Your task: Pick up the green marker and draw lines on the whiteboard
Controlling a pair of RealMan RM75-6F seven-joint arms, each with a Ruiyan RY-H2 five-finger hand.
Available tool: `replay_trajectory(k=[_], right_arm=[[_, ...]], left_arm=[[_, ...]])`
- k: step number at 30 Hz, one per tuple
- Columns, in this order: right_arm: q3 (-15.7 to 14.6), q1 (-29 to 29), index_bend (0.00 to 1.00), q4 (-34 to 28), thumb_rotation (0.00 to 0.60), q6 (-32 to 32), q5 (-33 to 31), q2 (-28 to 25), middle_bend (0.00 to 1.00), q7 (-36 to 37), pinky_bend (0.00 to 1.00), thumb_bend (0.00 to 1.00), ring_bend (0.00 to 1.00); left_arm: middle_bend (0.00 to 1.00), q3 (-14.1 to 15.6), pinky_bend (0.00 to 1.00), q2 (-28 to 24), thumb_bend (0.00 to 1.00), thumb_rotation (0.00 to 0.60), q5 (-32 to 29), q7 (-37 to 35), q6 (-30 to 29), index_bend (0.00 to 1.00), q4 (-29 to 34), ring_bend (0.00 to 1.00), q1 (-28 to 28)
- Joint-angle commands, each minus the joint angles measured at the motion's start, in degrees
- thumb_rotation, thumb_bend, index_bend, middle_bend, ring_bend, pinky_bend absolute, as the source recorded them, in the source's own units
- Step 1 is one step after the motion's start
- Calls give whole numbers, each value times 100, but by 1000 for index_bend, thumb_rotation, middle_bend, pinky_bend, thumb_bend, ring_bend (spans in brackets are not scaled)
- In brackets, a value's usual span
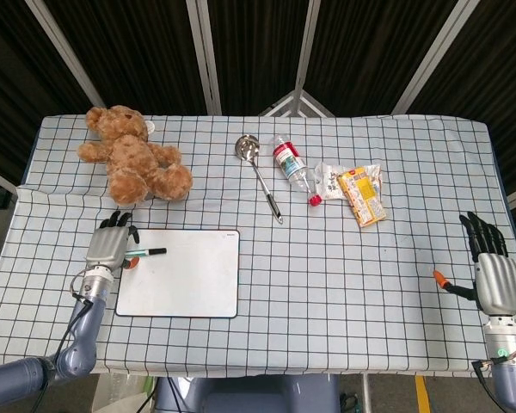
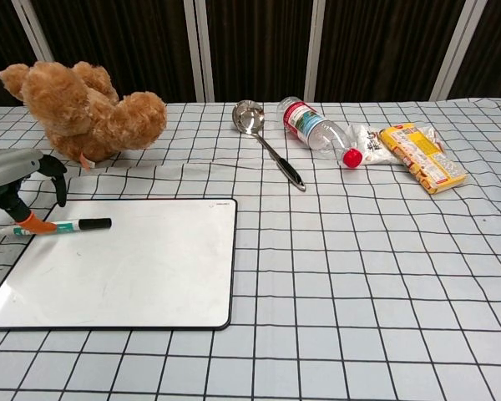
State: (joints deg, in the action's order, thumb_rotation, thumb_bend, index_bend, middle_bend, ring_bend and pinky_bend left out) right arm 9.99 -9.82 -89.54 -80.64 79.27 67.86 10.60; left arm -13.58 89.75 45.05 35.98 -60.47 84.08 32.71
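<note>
Fingers [image 2: 57, 177] of my left hand [image 1: 110, 249] hang apart over the green-barrelled marker [image 2: 63, 225] on the white rectangular whiteboard [image 1: 185, 275]; a glancing close could roll it off.
</note>
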Motion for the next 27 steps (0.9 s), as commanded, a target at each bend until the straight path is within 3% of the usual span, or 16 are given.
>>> replay_trajectory(k=[1,7,18,27], right_arm=[[0,2,0,-6,600,-2,-3,1,0,2,0,209,0],[-4,2,0,-21,600,1,-6,2,0,-7,0,210,0],[1,5,0,-21,600,9,-21,-6,0,32,0,209,0],[6,5,0,-32,600,13,-31,-12,0,43,0,209,0]], left_arm=[[87,30,145,19,377,600,-57,45,19,452,4,35,32],[87,81,145,93,432,600,-238,106,36,457,-77,35,99],[89,142,145,271,447,600,-421,156,38,473,-268,35,211],[159,157,152,361,534,600,-387,-40,-39,657,-268,61,196]])
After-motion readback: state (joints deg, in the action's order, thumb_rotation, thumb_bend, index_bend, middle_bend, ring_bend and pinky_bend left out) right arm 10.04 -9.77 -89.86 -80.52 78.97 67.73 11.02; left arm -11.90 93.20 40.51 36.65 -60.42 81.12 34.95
